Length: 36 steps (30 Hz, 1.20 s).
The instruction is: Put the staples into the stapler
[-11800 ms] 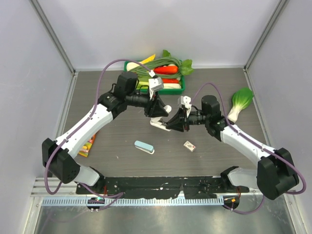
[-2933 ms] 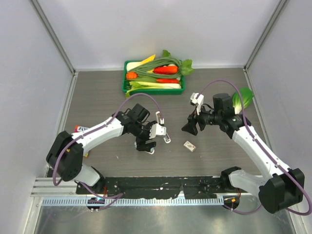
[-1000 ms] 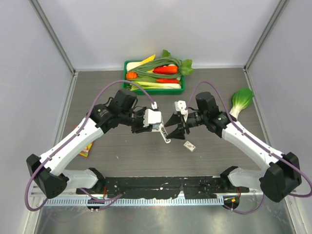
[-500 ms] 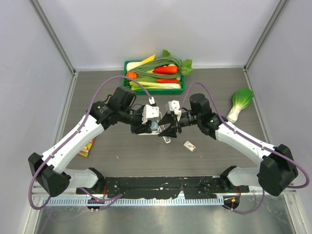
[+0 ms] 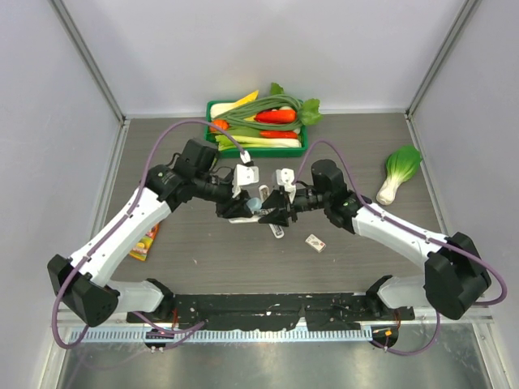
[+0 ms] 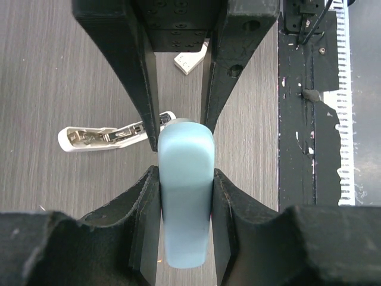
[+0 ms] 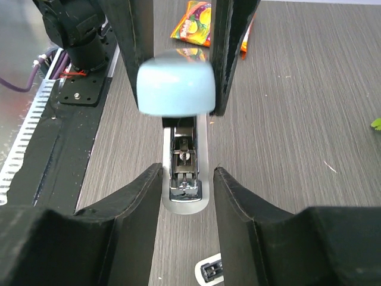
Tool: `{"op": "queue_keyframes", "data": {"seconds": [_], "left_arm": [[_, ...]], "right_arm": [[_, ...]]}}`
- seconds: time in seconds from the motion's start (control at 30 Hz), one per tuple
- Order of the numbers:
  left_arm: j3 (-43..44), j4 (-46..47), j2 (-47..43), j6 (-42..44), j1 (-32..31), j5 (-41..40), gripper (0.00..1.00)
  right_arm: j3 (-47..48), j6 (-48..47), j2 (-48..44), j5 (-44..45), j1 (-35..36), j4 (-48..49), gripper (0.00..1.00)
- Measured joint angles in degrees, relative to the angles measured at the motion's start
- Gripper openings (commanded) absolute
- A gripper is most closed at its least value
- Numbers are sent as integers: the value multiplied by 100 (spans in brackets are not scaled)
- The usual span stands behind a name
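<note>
The whole table (image 5: 203, 259) is viewed from above, behind its near edge. The stapler (image 5: 276, 231), shared by all three views, is seen at close range from both wrists: steeply downward from the left, low and toward the near left corner from the right.

Both arms reach forward and bend inward, wrists facing each other. The left gripper (image 6: 184, 179) clamps the stapler (image 6: 185, 146). The right gripper (image 7: 186, 174), directly opposite, straddles its base, and contact is unclear.
</note>
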Motion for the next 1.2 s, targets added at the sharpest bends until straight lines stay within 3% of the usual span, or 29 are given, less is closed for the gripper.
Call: {"op": "queue_keyframes", "data": {"seconds": [0.53,0.7,0.77,0.9,1.2], "left_arm": [[2,503,-444,-597,632,732,15],[-66,778,-487,-892,721,852,6],[-107,1027,-494,-1191,815,927,0],[-153,1541,-496,-1849,1029,1049,0],[-166,3082,-494,-3735,1556,1167,0]], "right_arm": [[-372,686,297,160,39,1174,41],[-372,885,304,181,52,1329,38],[-372,1075,348,201,92,1488,37],[-374,1631,573,308,173,1958,37],[-522,3871,1049,638,223,4271,36]]}}
